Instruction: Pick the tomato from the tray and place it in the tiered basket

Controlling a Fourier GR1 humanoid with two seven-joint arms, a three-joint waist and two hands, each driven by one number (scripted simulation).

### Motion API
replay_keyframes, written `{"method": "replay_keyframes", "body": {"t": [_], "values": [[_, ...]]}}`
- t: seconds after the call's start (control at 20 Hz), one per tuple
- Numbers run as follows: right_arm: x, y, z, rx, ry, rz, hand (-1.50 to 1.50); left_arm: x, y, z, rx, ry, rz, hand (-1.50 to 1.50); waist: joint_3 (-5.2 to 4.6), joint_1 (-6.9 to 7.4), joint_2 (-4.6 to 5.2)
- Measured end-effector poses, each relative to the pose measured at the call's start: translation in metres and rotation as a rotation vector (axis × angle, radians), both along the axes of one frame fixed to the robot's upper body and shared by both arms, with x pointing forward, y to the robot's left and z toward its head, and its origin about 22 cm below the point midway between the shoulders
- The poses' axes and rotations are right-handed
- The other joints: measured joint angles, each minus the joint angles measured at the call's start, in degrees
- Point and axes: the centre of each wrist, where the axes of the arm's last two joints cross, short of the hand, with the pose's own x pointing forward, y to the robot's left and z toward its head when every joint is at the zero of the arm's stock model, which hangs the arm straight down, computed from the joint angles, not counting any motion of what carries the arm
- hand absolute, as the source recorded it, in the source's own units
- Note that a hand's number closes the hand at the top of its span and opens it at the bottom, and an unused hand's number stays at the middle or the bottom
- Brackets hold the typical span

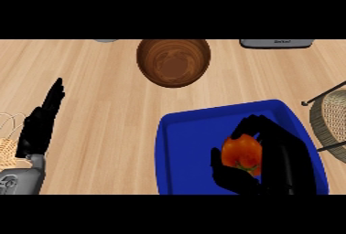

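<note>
Over the blue tray point(186, 151): right hand point(280, 160), fingers curled round tomato point(241, 153). Tiered basket point(332, 119) close right; its rim could snag the tomato. Left hand point(40, 125) rests, fingers straight.

Black robot hand point(40, 123), grey forearm point(20, 180)

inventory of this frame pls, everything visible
tomato: 1, red-orange, over the tray, inside the right robot hand
tray: 1, blue, lower right of the counter
bowl: 1, brown wood, top centre
baskets: 2, tan wicker, one with dark wire at right edge, one at left edge, both partly cut off
grey object: 1, top right edge, mostly cut off
counter: 1, light wood
right robot hand: 1, black, curled round the tomato
left robot hand: 1, black, open, resting at left edge
</note>
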Motion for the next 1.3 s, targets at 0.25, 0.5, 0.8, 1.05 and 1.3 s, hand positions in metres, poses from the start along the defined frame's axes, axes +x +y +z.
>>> {"method": "replay_keyframes", "body": {"t": [0.25, 0.5, 0.8, 1.05, 1.3], "values": [[-0.008, -0.021, 0.047, -0.035, -0.166, -0.074, 1.5, 0.0, 0.003, -0.007, -0.001, -0.003, -0.002, 0.0, -0.03, 0.12, 0.13], [-0.004, -0.044, 0.076, -0.157, -0.222, -0.147, 1.5, 0.004, -0.007, -0.004, 0.0, 0.001, -0.006, 0.0, -0.03, 0.2, 0.14], [0.013, -0.079, 0.106, -0.128, -0.205, -0.139, 1.5, -0.001, -0.004, -0.008, 0.001, -0.004, -0.001, 0.0, 0.01, 0.43, 0.24], [0.029, -0.114, 0.118, -0.189, -0.157, -0.142, 1.5, -0.003, 0.0, -0.009, -0.005, -0.007, -0.006, 0.0, 0.02, 0.55, 0.3], [0.049, -0.139, 0.115, -0.35, -0.098, -0.23, 1.5, 0.001, -0.007, 0.0, -0.001, -0.006, -0.015, 0.0, 0.06, 0.71, 0.45]]}}
